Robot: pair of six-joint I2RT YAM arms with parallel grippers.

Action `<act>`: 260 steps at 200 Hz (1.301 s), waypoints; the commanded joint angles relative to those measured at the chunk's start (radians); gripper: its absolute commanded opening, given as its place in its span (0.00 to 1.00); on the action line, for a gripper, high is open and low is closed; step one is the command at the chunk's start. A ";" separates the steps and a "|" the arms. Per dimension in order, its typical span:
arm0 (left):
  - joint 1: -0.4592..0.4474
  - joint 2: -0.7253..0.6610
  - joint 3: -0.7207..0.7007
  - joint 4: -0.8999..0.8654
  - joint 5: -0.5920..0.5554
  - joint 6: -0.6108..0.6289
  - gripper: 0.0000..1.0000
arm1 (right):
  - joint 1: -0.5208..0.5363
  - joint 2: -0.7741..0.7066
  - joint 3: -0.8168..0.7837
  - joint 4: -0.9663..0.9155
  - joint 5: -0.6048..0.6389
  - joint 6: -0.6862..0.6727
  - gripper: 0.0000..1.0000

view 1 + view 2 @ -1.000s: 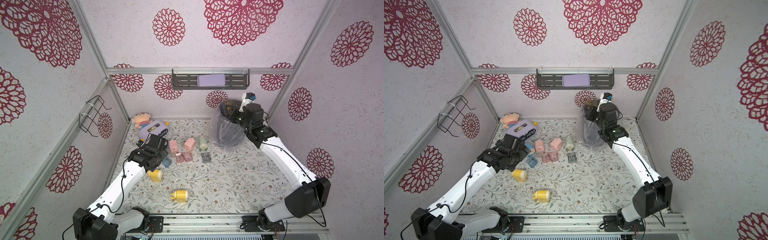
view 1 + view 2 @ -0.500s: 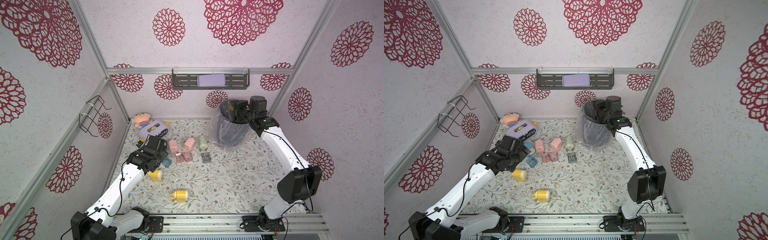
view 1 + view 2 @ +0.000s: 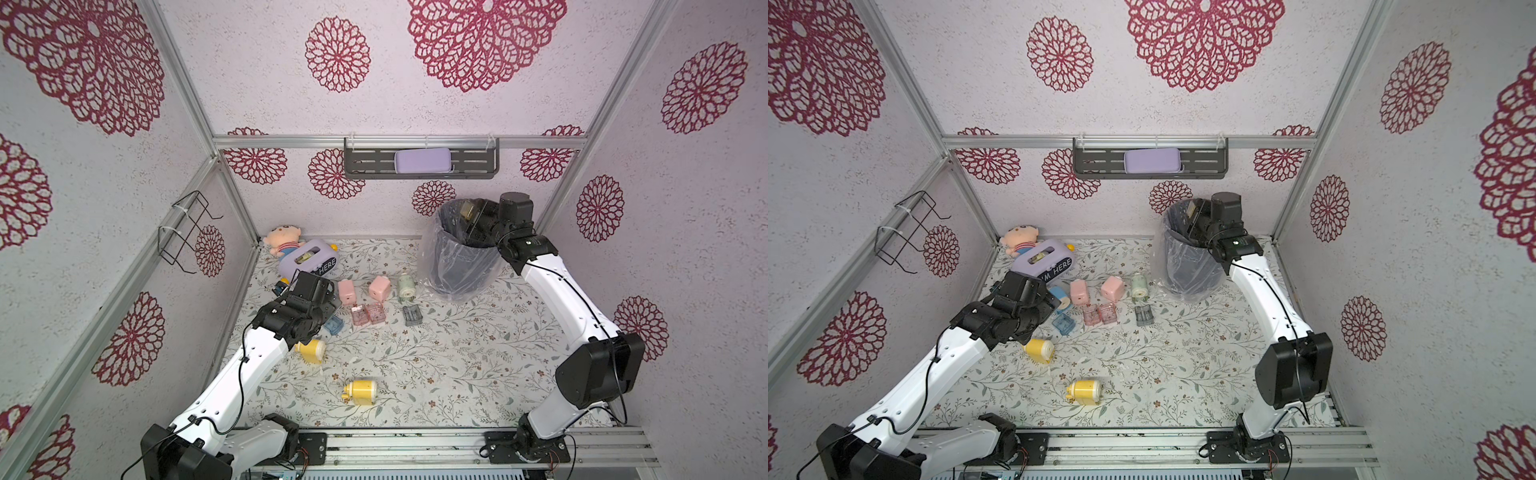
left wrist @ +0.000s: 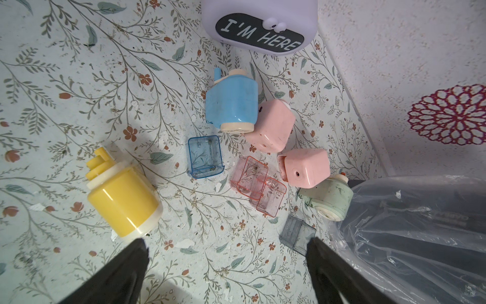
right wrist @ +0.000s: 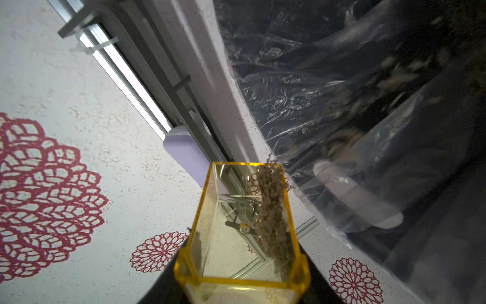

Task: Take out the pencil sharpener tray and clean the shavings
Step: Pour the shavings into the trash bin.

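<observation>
- Jaws of the right gripper [image 3: 476, 218] are clamping one yellow tray [image 3: 467, 210], holding it tilted above the bin [image 3: 457, 266] in both top views; emptying is likely in hand.
- On the mat [image 3: 1183, 365] are lying two yellow sharpeners [image 3: 1040, 350].
- Left wrist view: left gripper [image 4: 226, 244] is hanging released over two pink sharpeners [image 4: 271, 126], one blue sharpener [image 4: 231, 105], one green sharpener [image 4: 328, 200], one blue tray [image 4: 206, 156], two pink trays [image 4: 252, 173], one grey tray [image 4: 297, 234].
- Right wrist view: shavings [image 5: 272, 210] are clinging to one tray wall; next move is probably calling for a steeper tilt.
</observation>
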 commanded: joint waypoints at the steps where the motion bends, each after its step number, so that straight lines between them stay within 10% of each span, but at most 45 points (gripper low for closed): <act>1: -0.009 0.009 0.005 0.013 0.003 0.000 0.97 | 0.004 -0.056 -0.016 0.060 0.040 0.085 0.34; 61: -0.009 0.001 -0.020 0.013 0.001 -0.010 0.97 | 0.004 -0.103 -0.247 0.221 0.014 0.124 0.33; 260: -0.009 -0.006 -0.007 -0.002 -0.017 -0.022 0.97 | 0.008 -0.138 -0.210 0.196 0.030 -0.002 0.33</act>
